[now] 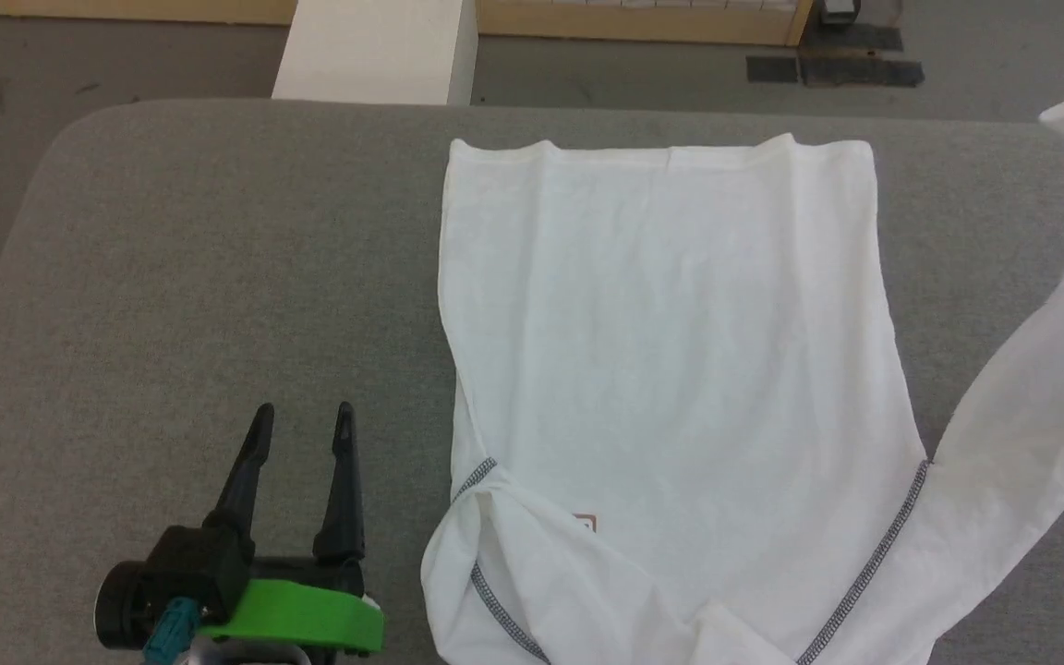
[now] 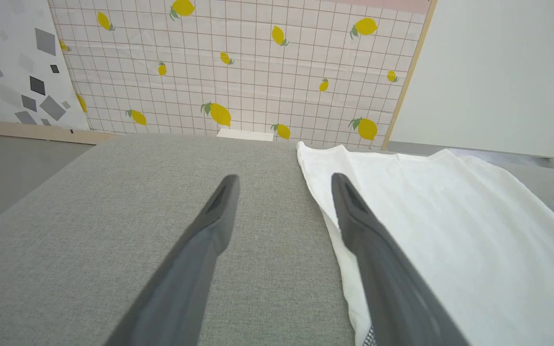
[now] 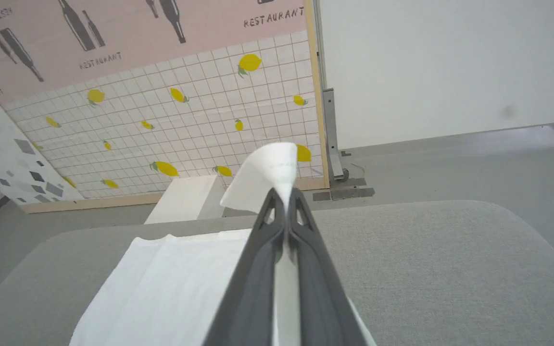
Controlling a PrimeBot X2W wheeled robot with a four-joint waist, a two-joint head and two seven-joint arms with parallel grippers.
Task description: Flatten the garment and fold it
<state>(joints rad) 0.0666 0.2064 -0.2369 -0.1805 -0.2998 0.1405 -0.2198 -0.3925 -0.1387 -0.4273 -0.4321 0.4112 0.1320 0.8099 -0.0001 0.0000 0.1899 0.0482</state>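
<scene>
The garment (image 1: 671, 332), a thin white T-shirt with dark grey stitching, lies spread on the grey padded table (image 1: 199, 277), and a small brown-bordered patch (image 1: 585, 523) shows near its front edge. One sleeve (image 1: 1031, 388) rises off the table to the upper right. My right gripper (image 3: 284, 194) is shut on a fold of that white fabric (image 3: 267, 173), which sticks up past its fingertips. Down at the lower left, my left gripper (image 1: 303, 420) stands open just left of the garment's edge (image 2: 325, 211), with nothing between its fingers.
A rigid white box (image 1: 375, 51) stands on the floor beyond the table's far edge, in front of a lemon-patterned wall panel (image 2: 238, 72). The table's left half is bare grey cloth. Grey floor surrounds the table.
</scene>
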